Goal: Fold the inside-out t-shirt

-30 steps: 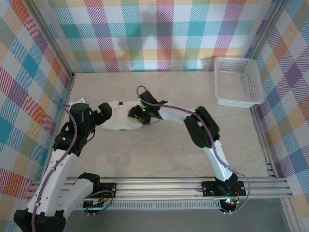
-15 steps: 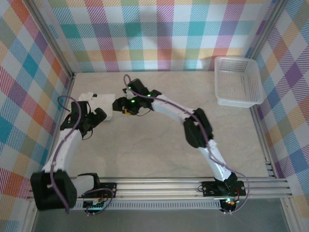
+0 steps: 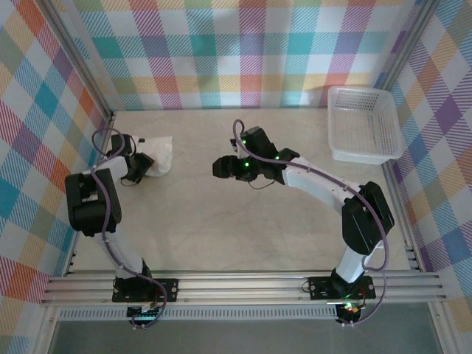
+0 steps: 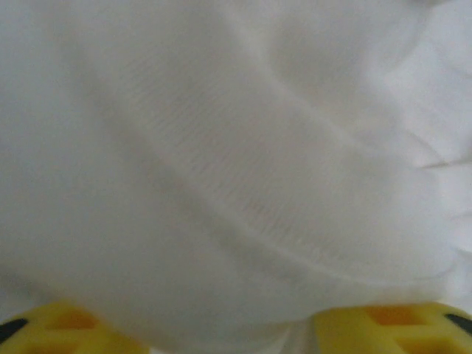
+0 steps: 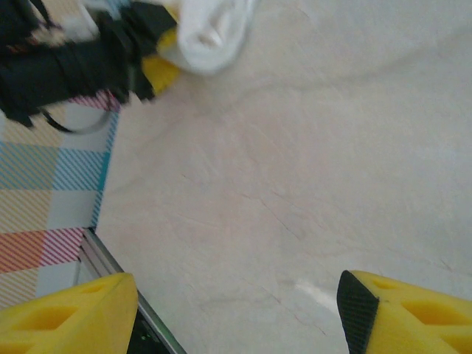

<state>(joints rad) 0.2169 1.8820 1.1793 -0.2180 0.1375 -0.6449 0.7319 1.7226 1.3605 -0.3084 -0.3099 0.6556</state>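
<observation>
item: plain white soft cloth t-shirt (image 3: 159, 153), folded up into a small, compact bundle

place: far left of the pale marbled table (image 3: 221, 236), close to the checked side wall (image 3: 44, 133)

left gripper (image 3: 141, 164): pressed against the bundle's near-left side; cloth is seen between its yellow fingers (image 4: 51, 328), but whether it is clenched on it cannot be told

right gripper (image 3: 220, 168): released, jaws spread wide over bare table near the middle, nothing held, well apart from the t-shirt

white plastic mesh basket (image 3: 365, 133): far right corner, not involved

step in hand: judged as taking hold of the folded t-shirt so it can be put aside

next move: a firm hold on one edge is called for, the folded cloth moved to the far left corner, the right gripper kept away
</observation>
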